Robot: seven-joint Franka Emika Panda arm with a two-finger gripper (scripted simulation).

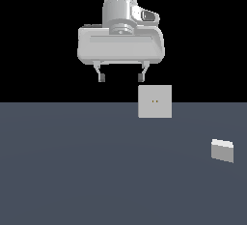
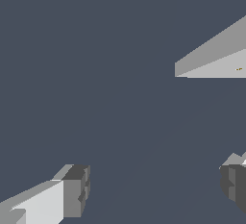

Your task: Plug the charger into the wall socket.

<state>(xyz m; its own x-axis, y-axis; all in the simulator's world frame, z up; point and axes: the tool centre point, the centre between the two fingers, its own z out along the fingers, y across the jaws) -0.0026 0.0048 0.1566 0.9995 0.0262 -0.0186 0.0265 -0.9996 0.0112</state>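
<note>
The wall socket [image 1: 155, 102] is an upright pale square plate with two tiny yellowish dots at its centre, standing far back on the floor. The wrist view catches it edge-on as a pale wedge, the wall socket [image 2: 216, 57]. The charger [image 1: 222, 150], a small light-grey block with a whiter top, lies on the floor toward the exterior view's right, well in front of the socket. My gripper [image 1: 121, 77] hangs high in the air, up and to the exterior view's left of the socket, far from the charger. It is open, with nothing between its fingers [image 2: 74, 191]. The charger is outside the wrist view.
A flat dark blue-grey floor [image 1: 96, 171] spreads under everything, with a black background behind it. No other objects show in either view.
</note>
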